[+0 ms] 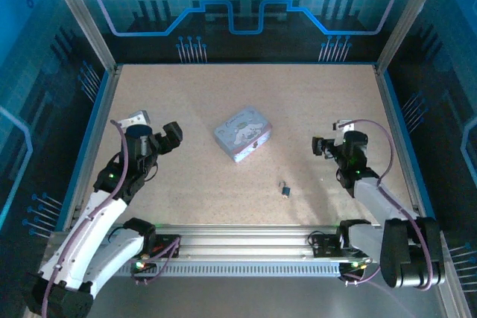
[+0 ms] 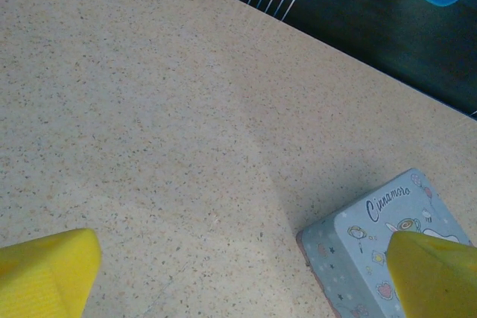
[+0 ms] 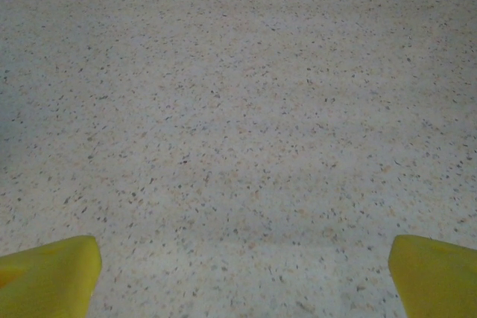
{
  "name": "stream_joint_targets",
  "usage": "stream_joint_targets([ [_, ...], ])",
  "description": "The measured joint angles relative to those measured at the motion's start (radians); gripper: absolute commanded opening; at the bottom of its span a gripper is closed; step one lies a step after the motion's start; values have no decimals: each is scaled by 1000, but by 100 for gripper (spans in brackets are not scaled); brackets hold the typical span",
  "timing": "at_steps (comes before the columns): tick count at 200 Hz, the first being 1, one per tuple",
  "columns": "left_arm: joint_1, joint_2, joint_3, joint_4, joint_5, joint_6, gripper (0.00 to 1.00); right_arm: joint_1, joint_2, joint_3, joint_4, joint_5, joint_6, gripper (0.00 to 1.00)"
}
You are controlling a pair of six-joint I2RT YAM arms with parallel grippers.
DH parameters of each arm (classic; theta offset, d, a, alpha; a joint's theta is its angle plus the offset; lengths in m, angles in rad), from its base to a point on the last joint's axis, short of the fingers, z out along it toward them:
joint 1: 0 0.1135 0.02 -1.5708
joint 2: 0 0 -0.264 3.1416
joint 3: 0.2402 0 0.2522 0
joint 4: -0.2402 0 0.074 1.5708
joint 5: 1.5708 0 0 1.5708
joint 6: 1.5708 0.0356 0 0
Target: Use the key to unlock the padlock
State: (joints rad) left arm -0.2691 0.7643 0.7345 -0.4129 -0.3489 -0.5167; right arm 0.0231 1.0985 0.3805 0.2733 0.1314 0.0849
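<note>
Padlock (image 1: pixel 285 189) tiny, dark, blocky on speckled tabletop (image 1: pixel 223 94) | L gripper (image 1: pixel 173 136) splayed wide | R gripper (image 1: pixel 320 145) splayed wide

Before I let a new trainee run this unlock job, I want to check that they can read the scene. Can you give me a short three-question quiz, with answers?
1. True or false: the padlock lies on the table, apart from the tin.
2. Pick one. The left hand is: A) shut on the padlock; B) open and holding nothing; C) pressing down on the tin's lid.
3. Short answer: in the top view, which is closer to the padlock, the left hand or the right hand?

Key: 1 true. 2 B. 3 the right hand.
</note>
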Motion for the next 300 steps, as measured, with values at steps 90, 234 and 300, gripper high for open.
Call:
stream_joint_targets([
  [90, 6, 16, -2, 3, -29, 0, 99, 0, 214, -1, 291, -34, -25, 100],
  [234, 66, 37, -34, 72, -80, 81, 99, 4, 389, 19, 477, -86, -49, 100],
  [300, 189, 73, -134, 211, -112, 179, 99, 20, 389, 21, 476, -74, -65, 100],
])
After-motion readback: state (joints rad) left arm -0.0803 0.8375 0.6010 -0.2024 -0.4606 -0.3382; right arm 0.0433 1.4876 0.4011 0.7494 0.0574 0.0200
